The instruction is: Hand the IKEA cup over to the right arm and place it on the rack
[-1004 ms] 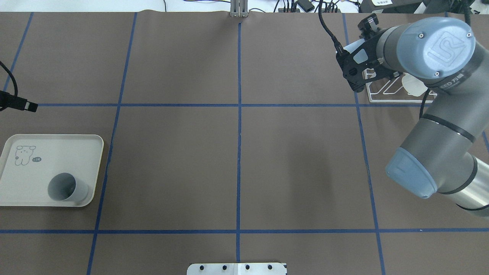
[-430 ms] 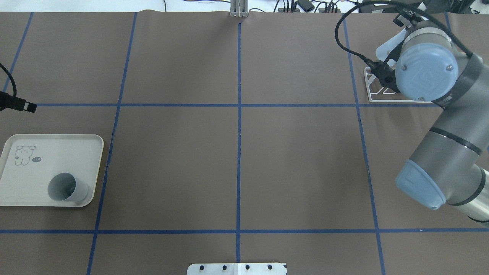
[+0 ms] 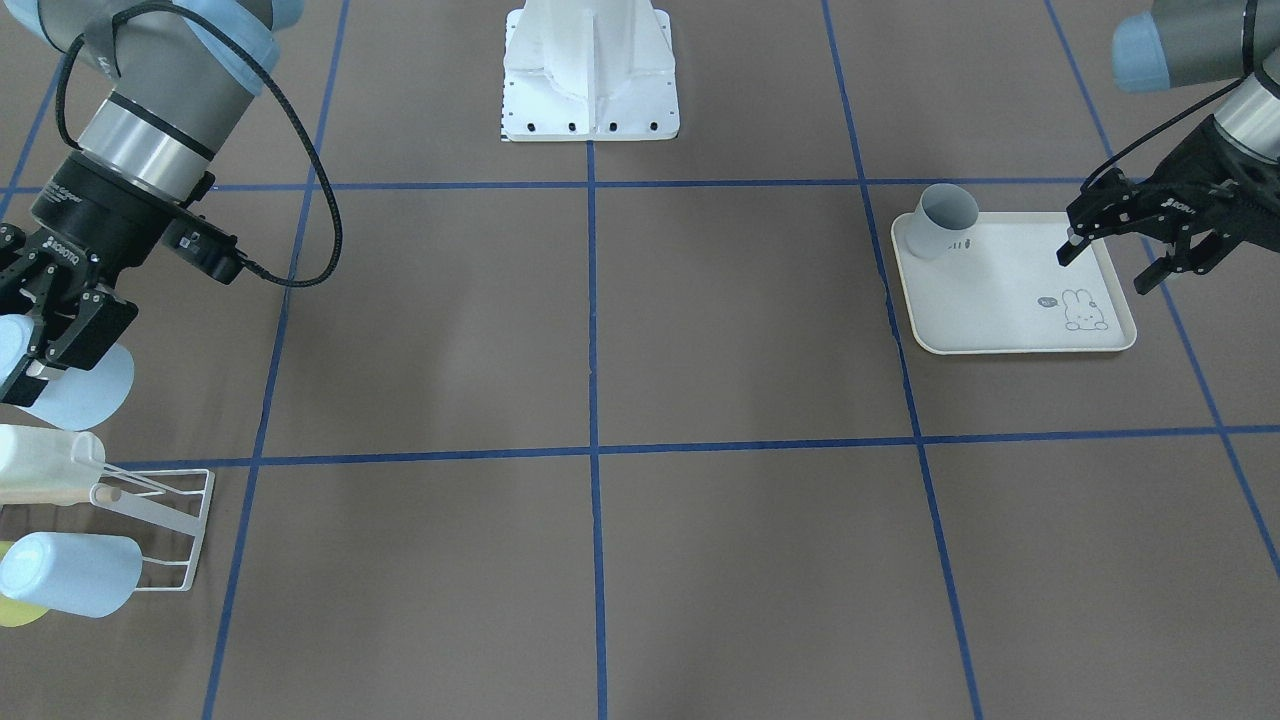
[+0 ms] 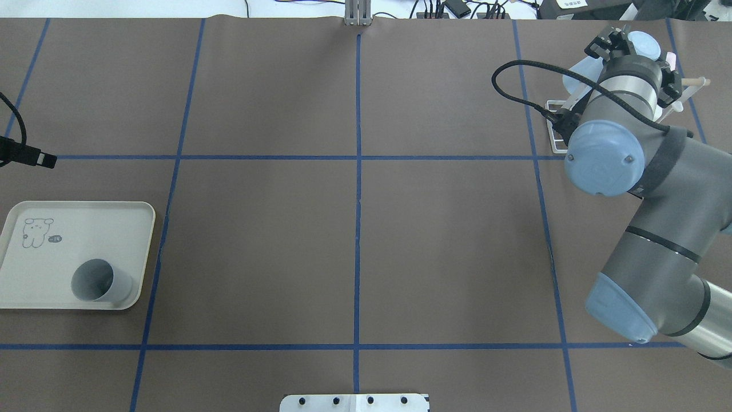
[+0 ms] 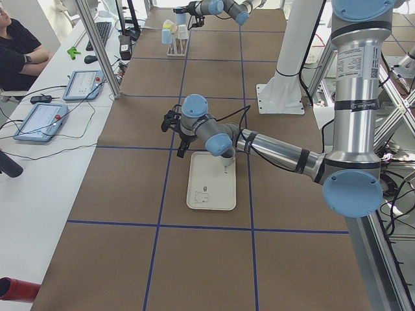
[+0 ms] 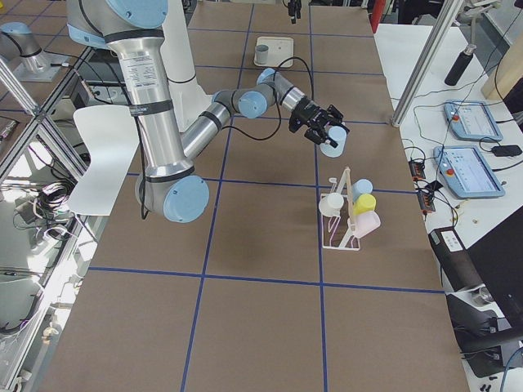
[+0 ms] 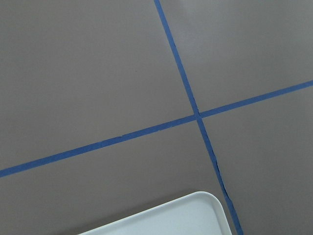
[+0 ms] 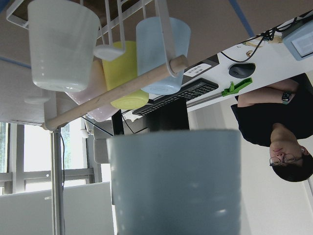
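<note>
Handover judged done: right fingers (image 3: 82, 328) were clamped on pale blue cup (image 3: 85, 390), held in air near rack (image 3: 175, 530), not yet on prong. Placement was yet to do. Left fingers (image 3: 1070, 245) were apart, empty, above tray (image 3: 1000, 300) edge; grey cup (image 3: 940, 222) stood on it, untouched.

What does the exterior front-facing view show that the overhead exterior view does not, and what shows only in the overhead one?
Only the front-facing view: both jaws of the left gripper, open, near the tray, and a yellow cup at the rack.
Only the overhead view: cables beyond the table's far edge.
Both: the tray with the grey cup on it, the rack, and the right gripper shut on a pale blue cup. From overhead the arm hides most of this.
</note>
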